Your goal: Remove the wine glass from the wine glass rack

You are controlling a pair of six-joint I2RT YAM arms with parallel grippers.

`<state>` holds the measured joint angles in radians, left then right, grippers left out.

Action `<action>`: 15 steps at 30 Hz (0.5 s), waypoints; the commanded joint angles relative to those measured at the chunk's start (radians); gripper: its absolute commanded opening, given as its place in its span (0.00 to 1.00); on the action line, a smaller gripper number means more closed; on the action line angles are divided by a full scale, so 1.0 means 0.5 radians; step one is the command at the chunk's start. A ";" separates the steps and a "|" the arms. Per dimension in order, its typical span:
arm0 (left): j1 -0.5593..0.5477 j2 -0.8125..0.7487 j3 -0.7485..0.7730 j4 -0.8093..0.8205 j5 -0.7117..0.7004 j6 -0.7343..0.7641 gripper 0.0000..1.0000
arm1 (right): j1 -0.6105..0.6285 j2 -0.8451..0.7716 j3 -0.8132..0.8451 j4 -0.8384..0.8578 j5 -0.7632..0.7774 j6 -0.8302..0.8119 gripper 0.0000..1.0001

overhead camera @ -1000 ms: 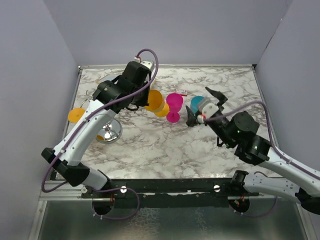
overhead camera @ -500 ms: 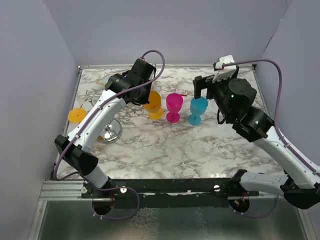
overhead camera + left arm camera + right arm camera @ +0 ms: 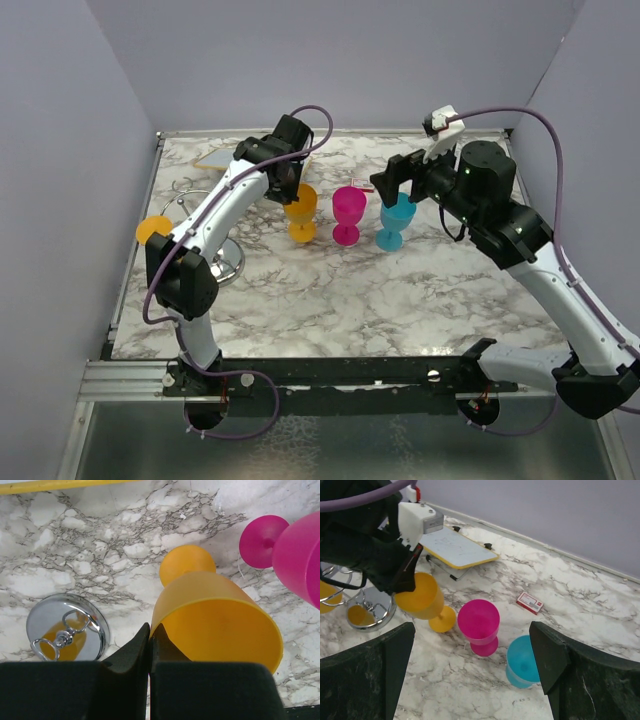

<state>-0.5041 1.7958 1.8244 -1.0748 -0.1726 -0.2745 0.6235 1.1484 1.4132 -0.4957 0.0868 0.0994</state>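
Observation:
An orange wine glass (image 3: 300,212) stands with its foot (image 3: 187,564) on the marble table, leaning slightly. My left gripper (image 3: 285,188) is shut on its rim (image 3: 150,630) and also shows in the right wrist view (image 3: 402,577). The wine glass rack (image 3: 222,262) stands at the left on its chrome domed base (image 3: 67,627). A second orange glass (image 3: 153,229) hangs on one of its wire arms. My right gripper (image 3: 405,178) hovers open and empty above a blue glass (image 3: 525,660).
A pink glass (image 3: 349,208) stands upright between the orange and blue (image 3: 397,215) ones. A yellow-edged whiteboard (image 3: 455,547) lies at the back left, and a small red box (image 3: 530,602) lies behind the glasses. Grey walls enclose the table (image 3: 330,300).
My left gripper swung the tilted orange glass upright and lowered its foot to the table. My right arm shifted a little above the blue glass, staying at the same height.

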 commanded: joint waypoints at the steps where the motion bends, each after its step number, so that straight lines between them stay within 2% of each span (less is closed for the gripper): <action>1: 0.002 0.048 0.017 0.142 0.052 0.003 0.00 | -0.011 -0.073 -0.021 -0.024 -0.163 0.043 1.00; 15: 0.003 0.170 -0.058 0.224 0.018 -0.018 0.00 | -0.011 -0.124 -0.055 -0.051 -0.075 0.015 1.00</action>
<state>-0.5014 1.8671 1.8038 -0.9928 -0.1616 -0.2779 0.6216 1.1027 1.4017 -0.5171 0.0540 0.1040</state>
